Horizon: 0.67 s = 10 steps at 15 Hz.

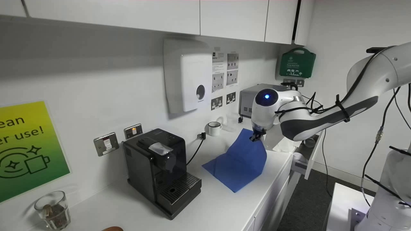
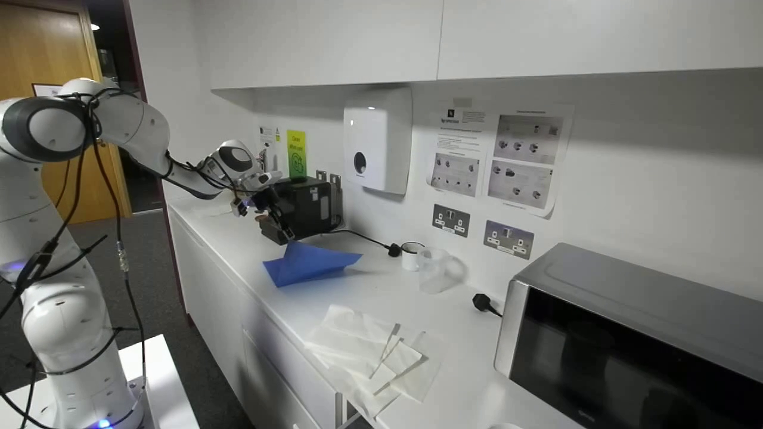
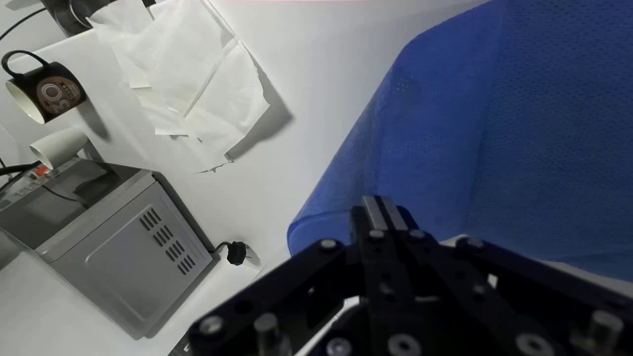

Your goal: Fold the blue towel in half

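The blue towel (image 1: 236, 171) lies on the white counter with part of it flat and its far side raised into a slanted flap. It also shows in an exterior view (image 2: 310, 262), with a corner lifted off the counter, and fills the right of the wrist view (image 3: 445, 123). My gripper (image 1: 256, 138) is at the raised edge of the flap; it shows in an exterior view (image 2: 288, 233) at the towel's peak. In the wrist view its fingers (image 3: 382, 205) are together, with towel edge running into them. The cloth between the fingertips is hidden.
A black coffee machine (image 1: 160, 170) stands beside the towel. White paper sheets (image 2: 375, 357) lie on the counter toward the microwave (image 2: 632, 333). A white mug (image 2: 411, 256) and a clear cup (image 2: 433, 271) stand by the wall. A drawer (image 1: 310, 157) is open.
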Available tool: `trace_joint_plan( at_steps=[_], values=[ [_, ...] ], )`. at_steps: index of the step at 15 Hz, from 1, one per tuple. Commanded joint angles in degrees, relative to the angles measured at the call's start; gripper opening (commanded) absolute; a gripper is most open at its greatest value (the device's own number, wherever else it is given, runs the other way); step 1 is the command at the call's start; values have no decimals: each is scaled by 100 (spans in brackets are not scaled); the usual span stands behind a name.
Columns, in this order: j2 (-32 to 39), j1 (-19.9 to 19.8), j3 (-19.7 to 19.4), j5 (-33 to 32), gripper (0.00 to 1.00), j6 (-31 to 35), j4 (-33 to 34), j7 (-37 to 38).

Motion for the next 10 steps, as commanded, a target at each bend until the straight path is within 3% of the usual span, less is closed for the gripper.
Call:
trace_joint_plan(
  at_steps=[1,10],
  values=[
    [364,296,-64,-293,0,-531,455,235],
    [982,716,-156,-341,0,-858,976,237]
  ],
)
